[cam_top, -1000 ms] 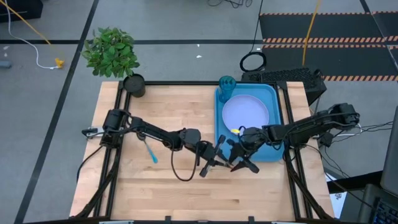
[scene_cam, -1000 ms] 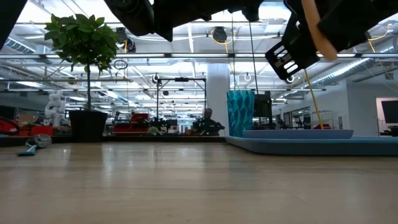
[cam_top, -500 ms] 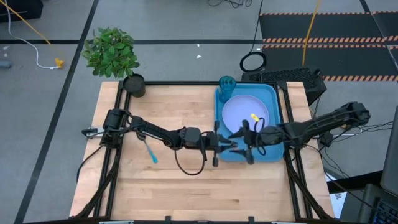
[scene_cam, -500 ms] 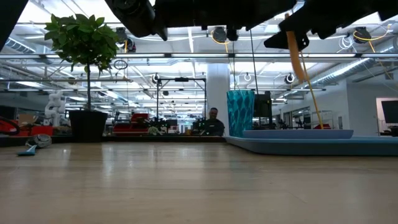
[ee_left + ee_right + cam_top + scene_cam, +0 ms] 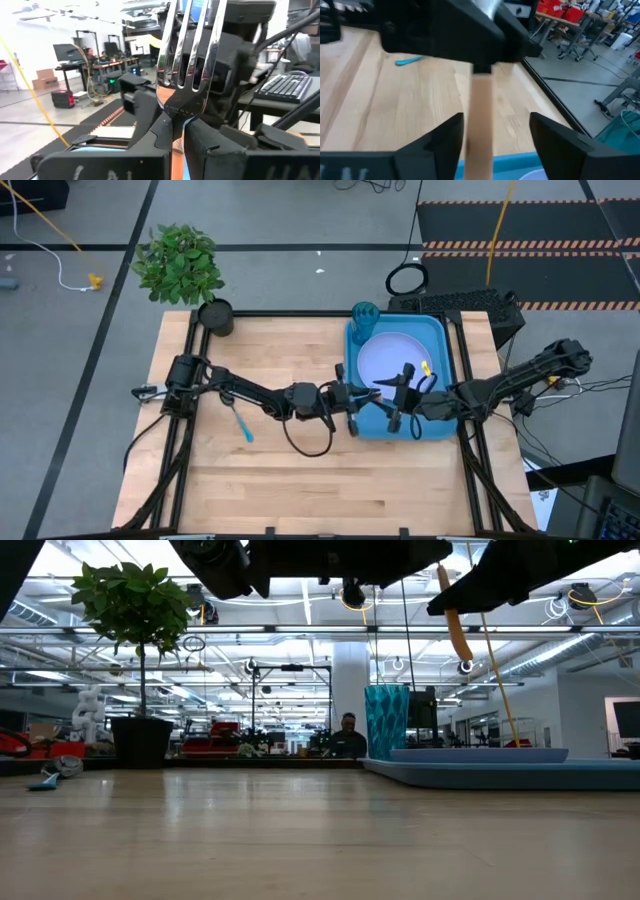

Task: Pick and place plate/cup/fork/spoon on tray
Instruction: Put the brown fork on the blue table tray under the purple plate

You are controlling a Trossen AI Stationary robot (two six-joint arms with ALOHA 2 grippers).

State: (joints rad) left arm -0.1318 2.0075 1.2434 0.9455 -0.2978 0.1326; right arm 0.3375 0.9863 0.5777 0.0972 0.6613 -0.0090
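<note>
Step in hand: the fork. The small fork with an orange handle and silvery tines (image 5: 186,55) is held in the air just right of centre in the high view, over the lower left part of the large bright blue rectangular tray (image 5: 441,328). The left gripper (image 5: 175,134) is clamped on the fork's neck, tines upright. The right gripper (image 5: 490,137) faces it with its fingers spread either side of the orange handle, a gap showing on each side (it reads as a hand-over between the arms). The round pale lavender-blue plate (image 5: 388,352) lies in the tray, and the translucent teal tumbler cup (image 5: 364,312) stands in the tray's upper left corner. The small spoon with a thin light-blue handle (image 5: 240,421) lies on the wooden table (image 5: 280,480) at left of centre. Next move, as judged: one gripper alone must bear the fork, lower it onto the tray and release; the spoon follows.
</note>
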